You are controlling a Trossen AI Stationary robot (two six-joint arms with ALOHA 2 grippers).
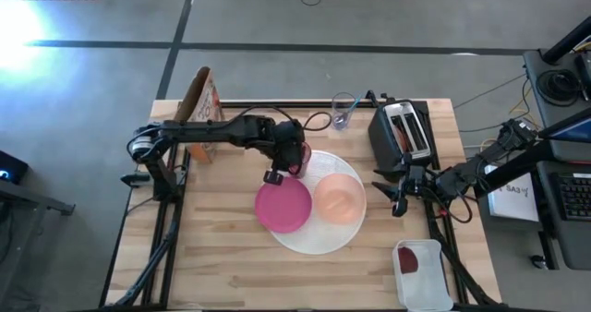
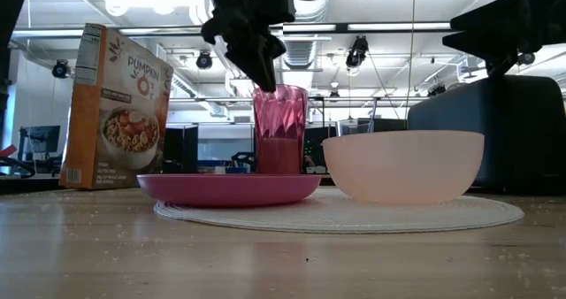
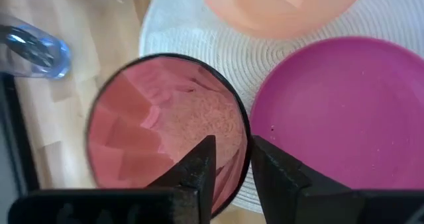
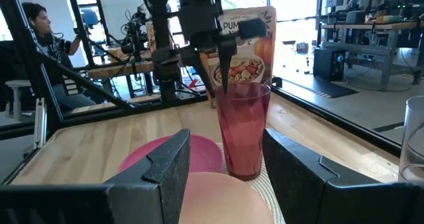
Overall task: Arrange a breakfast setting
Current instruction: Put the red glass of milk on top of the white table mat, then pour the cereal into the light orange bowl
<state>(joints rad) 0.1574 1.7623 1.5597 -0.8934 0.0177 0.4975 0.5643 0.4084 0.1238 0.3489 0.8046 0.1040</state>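
Clearly, the cereal box [image 2: 115, 109] reads "PUMPKIN". Beside it, the faceted, translucent pink cup [image 2: 280, 129] stands upright on the woven white plate [image 1: 319, 240], next to the glossy magenta plate [image 1: 283, 205] and peach bowl [image 1: 339, 199]. The left gripper [image 3: 230, 161] straddles the cup's rim, fingers slightly parted. The right gripper [image 4: 225, 164] waits near the toaster [image 1: 404, 132], fingers spread.

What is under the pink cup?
The pink cup stands on the edge of the woven white plate, beside the magenta plate. Through its base only pinkish weave shows; whether part of it overhangs the wooden table is hidden.
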